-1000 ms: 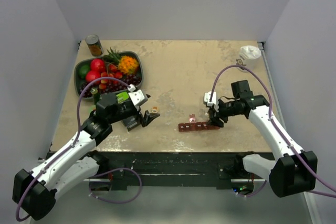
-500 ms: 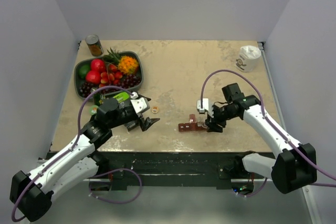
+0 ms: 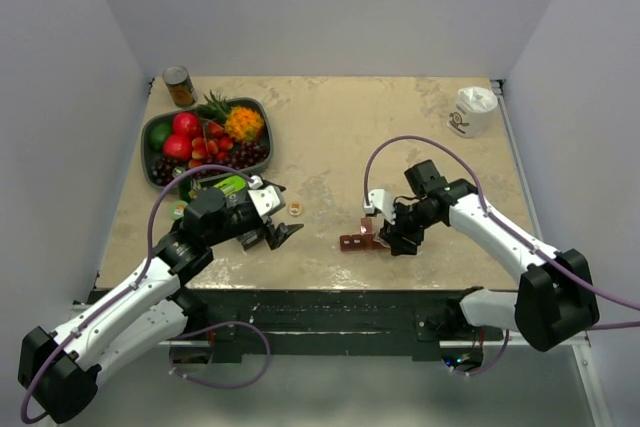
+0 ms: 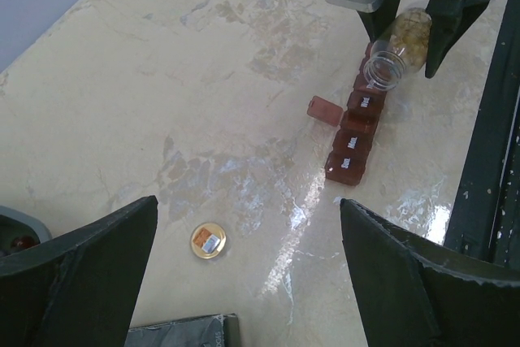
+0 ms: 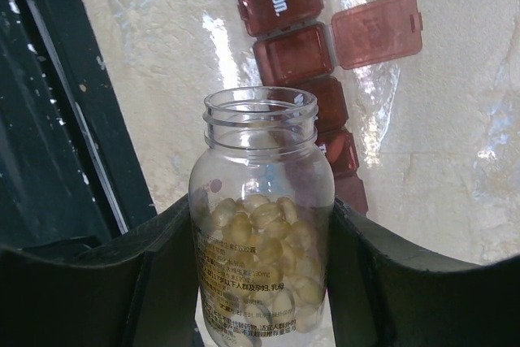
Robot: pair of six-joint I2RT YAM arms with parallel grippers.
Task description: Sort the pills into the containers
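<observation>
My right gripper [image 5: 260,210] is shut on a small clear bottle [image 5: 260,282] with no cap on it. Tan pills [image 5: 272,237] fill its lower part. The bottle [image 4: 400,45] is tipped, mouth low, just above the containers [image 4: 356,132], a dark red strip of lidded compartments [image 3: 352,242] near the table's front edge. One lid [image 5: 378,28] stands flipped open beside the strip, close to the bottle's mouth. Further left, my left gripper [image 4: 248,229] hangs open over bare table, holding nothing. The bottle's round gold cap [image 4: 208,241] lies below it, nearer the left finger.
A grey-green fruit bowl [image 3: 152,137] sits at the back left with a metal can [image 3: 179,86] behind it. A white cup [image 3: 474,110] stands at the back right. A dark box edge [image 4: 179,332] shows under my left gripper. The black table edge [image 4: 487,160] runs beside the strip.
My right gripper has carried the bottle lower over the strip. The left arm shifted slightly forward early on, then held still.
</observation>
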